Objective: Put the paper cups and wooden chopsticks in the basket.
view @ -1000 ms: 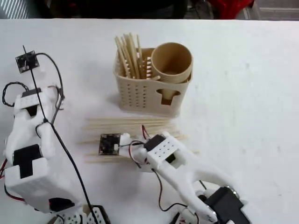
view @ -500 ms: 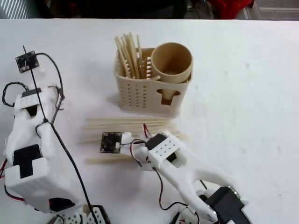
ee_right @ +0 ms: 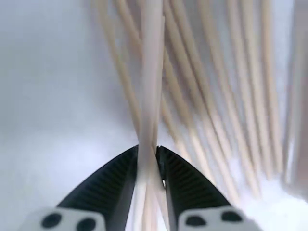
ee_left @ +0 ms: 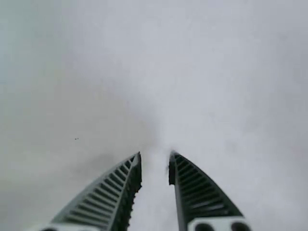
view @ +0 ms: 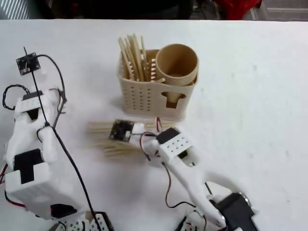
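A cream perforated basket [view: 149, 103] stands at the middle back of the table, with nested paper cups [view: 176, 62] in its right half and several wooden chopsticks [view: 132, 55] upright in its left half. More chopsticks [view: 98, 127] lie on the table just in front of it. My right gripper [ee_right: 156, 149] is shut on a small bundle of chopsticks [ee_right: 150, 72], which crosses the loose ones lying beneath. In the high view that bundle [view: 118, 149] sticks out left of the right arm [view: 173, 149]. My left gripper [ee_left: 154, 161] hangs over bare white table, fingers slightly apart, holding nothing.
The left arm [view: 33, 139] rests folded at the table's left edge, with black cables [view: 57, 77] looping around it. The white tabletop [view: 255, 96] stretches right of the basket.
The right arm has moved away from the front edge toward the basket, and the chopstick bundle in its gripper came along. The left arm has kept still.
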Controlling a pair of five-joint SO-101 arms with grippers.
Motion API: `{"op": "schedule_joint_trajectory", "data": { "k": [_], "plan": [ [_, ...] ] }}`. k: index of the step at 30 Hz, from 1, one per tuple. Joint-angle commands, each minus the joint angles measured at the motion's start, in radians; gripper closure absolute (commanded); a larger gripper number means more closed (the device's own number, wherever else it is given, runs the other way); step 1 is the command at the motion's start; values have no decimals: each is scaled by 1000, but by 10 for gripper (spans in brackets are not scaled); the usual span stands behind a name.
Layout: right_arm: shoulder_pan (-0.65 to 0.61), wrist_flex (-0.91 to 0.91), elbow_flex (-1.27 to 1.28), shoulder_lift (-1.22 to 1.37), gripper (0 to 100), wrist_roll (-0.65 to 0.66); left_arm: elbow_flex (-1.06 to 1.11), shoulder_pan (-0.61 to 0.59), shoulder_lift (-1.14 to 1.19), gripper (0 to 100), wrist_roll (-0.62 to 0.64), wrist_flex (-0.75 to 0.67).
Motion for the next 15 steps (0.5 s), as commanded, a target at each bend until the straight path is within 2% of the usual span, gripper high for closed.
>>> {"op": "schedule_joint_trajectory", "data": {
  "k": [1,4,12,15],
  "plan": [
    [21,39,-46,-120,982,-18,-49,28,-2,880,8,3],
    [30,51,-46,-191,982,-84,-49,28,-2,880,8,3],
    [74,-36,-46,-193,980,-91,-46,25,-2,880,8,3],
    [48,-45,-46,-127,928,-89,-46,25,-2,880,8,5]
  ]
}}
